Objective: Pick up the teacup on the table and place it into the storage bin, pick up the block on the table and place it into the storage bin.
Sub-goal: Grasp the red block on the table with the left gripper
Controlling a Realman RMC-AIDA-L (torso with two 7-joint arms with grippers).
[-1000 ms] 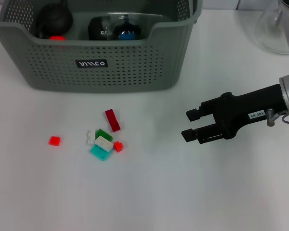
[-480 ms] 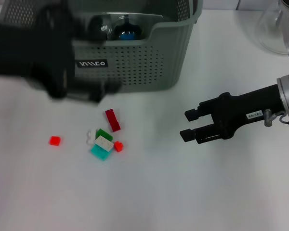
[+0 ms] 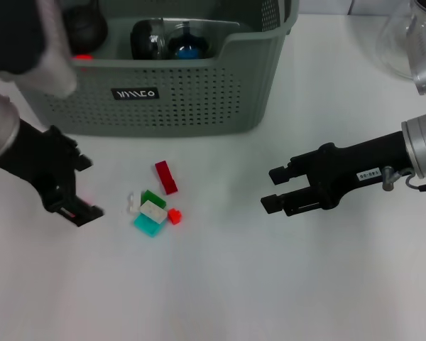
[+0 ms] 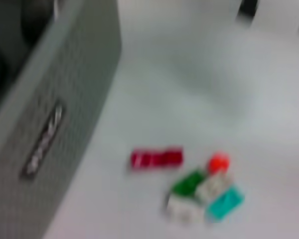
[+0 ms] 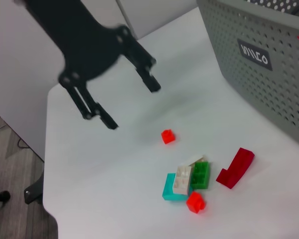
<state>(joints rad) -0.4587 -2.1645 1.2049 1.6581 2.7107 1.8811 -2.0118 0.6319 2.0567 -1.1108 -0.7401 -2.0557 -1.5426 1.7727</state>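
The grey-green storage bin (image 3: 170, 96) stands at the back; dark round items lie inside it. No teacup shows on the table. A cluster of blocks lies in front of the bin: a dark red long one (image 3: 165, 177), then green (image 3: 153, 198), white (image 3: 155, 211), teal (image 3: 148, 224) and a small red one (image 3: 174, 216). My left gripper (image 3: 91, 187) is open, low at the table's left. It hides a lone small red block (image 5: 167, 136) from the head view. My right gripper (image 3: 271, 189) is open, right of the cluster, holding nothing.
A clear glass vessel (image 3: 406, 39) stands at the back right corner. The right wrist view shows the table's far edge (image 5: 47, 149) and the floor beyond the left gripper (image 5: 133, 105). The bin wall (image 4: 50, 99) is close beside the left wrist camera.
My left arm has swept in from the upper left and come down to the table's left, now covering the lone red block. The right gripper has edged slightly left.
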